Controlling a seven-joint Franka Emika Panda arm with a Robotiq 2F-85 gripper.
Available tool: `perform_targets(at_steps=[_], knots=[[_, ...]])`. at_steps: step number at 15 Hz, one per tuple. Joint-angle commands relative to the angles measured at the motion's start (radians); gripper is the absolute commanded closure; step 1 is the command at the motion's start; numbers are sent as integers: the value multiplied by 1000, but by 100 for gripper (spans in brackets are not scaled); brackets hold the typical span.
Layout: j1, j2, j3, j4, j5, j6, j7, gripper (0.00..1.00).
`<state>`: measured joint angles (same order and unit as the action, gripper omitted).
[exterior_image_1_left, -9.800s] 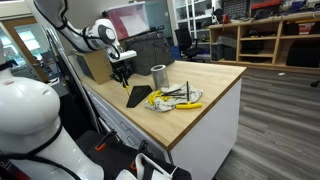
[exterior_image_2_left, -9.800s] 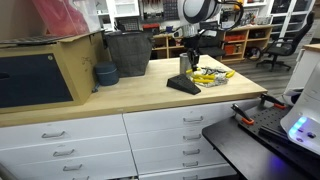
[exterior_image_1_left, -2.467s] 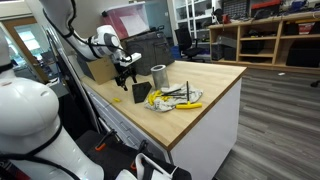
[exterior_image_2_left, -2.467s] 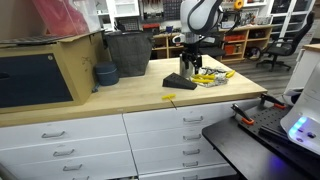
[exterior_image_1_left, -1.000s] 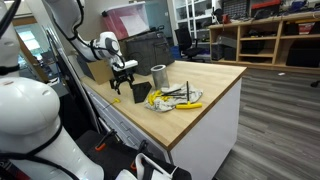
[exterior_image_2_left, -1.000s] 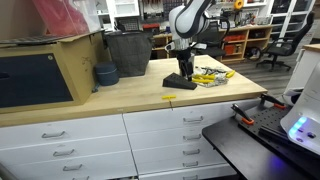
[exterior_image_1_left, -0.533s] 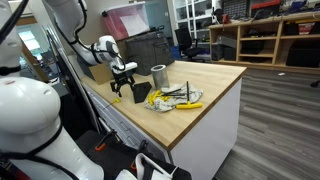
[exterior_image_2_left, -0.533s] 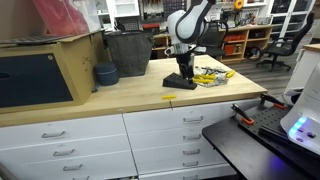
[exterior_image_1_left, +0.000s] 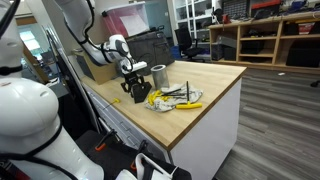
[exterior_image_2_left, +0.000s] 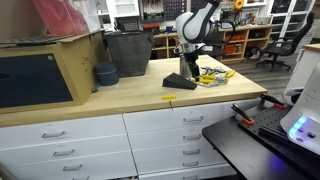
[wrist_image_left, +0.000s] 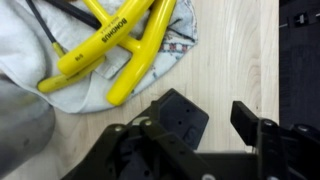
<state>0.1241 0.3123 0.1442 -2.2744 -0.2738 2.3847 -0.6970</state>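
Glossy yellow plastic handles (wrist_image_left: 108, 40), pale cloth (wrist_image_left: 25, 58), matt wooden worktop (wrist_image_left: 235, 50).

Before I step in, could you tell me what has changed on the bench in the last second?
The gripper has moved down beside the black block, closer to the yellow-handled tools. Its jaws stand apart and hold nothing. The block, tools and metal cup stayed put.

an exterior view stands off a corner of the tabletop (exterior_image_1_left: 205, 95), fairly far back, looking along its length. an exterior view faces one long edge of the tabletop (exterior_image_2_left: 130, 95) from low down. the wrist view looks straight down, close, on the yellow-handled tools (wrist_image_left: 120, 45), which both exterior views also show.
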Motion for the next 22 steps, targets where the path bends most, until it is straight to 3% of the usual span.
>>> perform_targets(at_steps=[1,7,14,22], knots=[[-16,8,-19,13,-9,16,97,57],[10,66,-56,43,-113,90,307,99],[41,169,-88,104,-203,111,489,100],[46,175,-49,124,-154,130,484,100]])
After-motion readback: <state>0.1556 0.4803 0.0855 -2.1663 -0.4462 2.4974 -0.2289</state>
